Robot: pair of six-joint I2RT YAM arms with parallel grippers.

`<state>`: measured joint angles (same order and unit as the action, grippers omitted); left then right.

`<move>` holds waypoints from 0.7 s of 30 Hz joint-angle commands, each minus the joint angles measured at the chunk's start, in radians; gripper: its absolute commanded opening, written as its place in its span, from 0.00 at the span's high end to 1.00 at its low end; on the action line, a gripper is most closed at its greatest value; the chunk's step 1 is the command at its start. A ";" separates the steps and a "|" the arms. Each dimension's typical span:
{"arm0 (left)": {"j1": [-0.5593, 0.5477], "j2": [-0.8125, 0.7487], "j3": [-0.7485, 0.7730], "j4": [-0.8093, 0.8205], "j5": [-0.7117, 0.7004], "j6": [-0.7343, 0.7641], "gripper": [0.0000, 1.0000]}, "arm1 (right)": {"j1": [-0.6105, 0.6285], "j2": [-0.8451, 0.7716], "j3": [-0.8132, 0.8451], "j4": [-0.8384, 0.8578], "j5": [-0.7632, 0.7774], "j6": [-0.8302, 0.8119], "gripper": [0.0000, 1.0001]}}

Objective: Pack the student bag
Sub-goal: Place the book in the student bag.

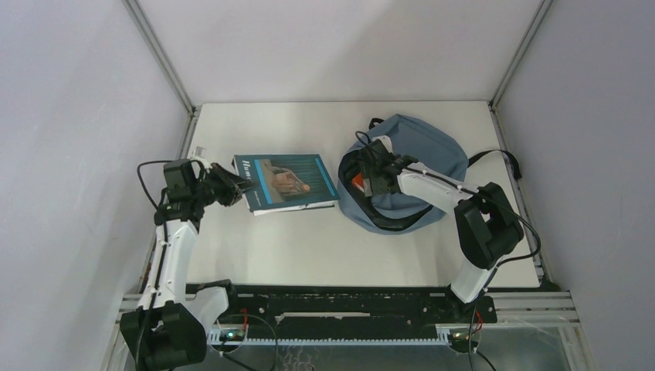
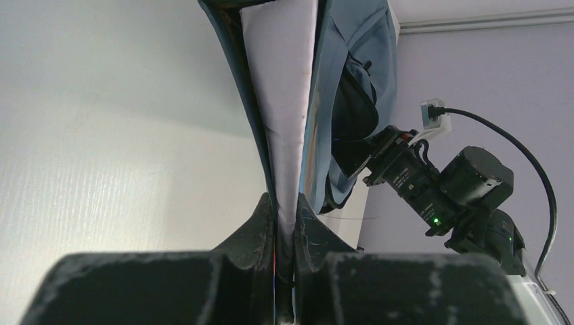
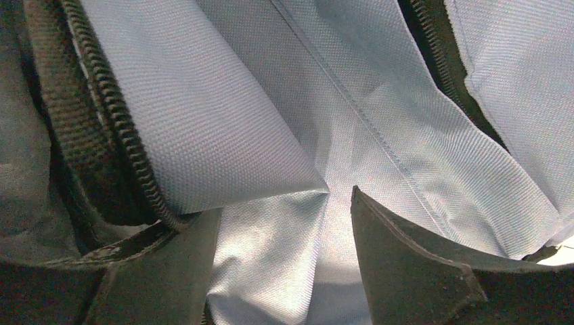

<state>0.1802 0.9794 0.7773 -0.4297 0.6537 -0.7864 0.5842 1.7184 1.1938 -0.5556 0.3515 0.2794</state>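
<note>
Left end effector (image 2: pixel 283 201) clamps teal book (image 1: pixel 290 182), title partly readable; right end effector (image 3: pixel 277 206) gapes over student bag (image 1: pixel 425 143) fabric.

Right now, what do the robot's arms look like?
The left arm and right arm have white tube-like links and chunky black joints. Thin black cables loop off them. The left tool and right tool have dark, scuffed, wedge-shaped fingers.

White lettering is seen at the top of the cover of the teal book (image 1: pixel 287 182), which lies toward the left edge of the surface (image 1: pixel 309 255). Only its start, "Hum", can be read. No other text, label or number can be made out.
</note>
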 commanded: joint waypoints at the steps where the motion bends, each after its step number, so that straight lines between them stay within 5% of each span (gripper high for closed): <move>1: -0.015 -0.001 0.049 0.055 0.002 -0.008 1.00 | 0.009 0.002 -0.003 0.024 0.013 0.011 0.27; 3: -0.019 -0.002 0.052 0.055 0.001 -0.010 1.00 | 0.003 0.004 -0.009 0.046 -0.027 0.016 0.42; 7: -0.033 -0.009 0.064 0.049 0.002 0.004 1.00 | -0.024 -0.022 -0.010 0.048 -0.092 0.033 0.95; 8: -0.039 -0.009 0.069 0.044 0.004 0.011 1.00 | -0.033 -0.037 -0.010 0.047 -0.103 0.035 1.00; 21: -0.147 0.002 0.068 0.225 0.114 -0.090 1.00 | -0.139 -0.330 0.039 0.097 -0.467 0.120 1.00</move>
<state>0.0612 0.9848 0.7803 -0.3691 0.6941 -0.7990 0.4637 1.4567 1.1725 -0.5346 0.0460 0.3149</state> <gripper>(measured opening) 0.122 0.007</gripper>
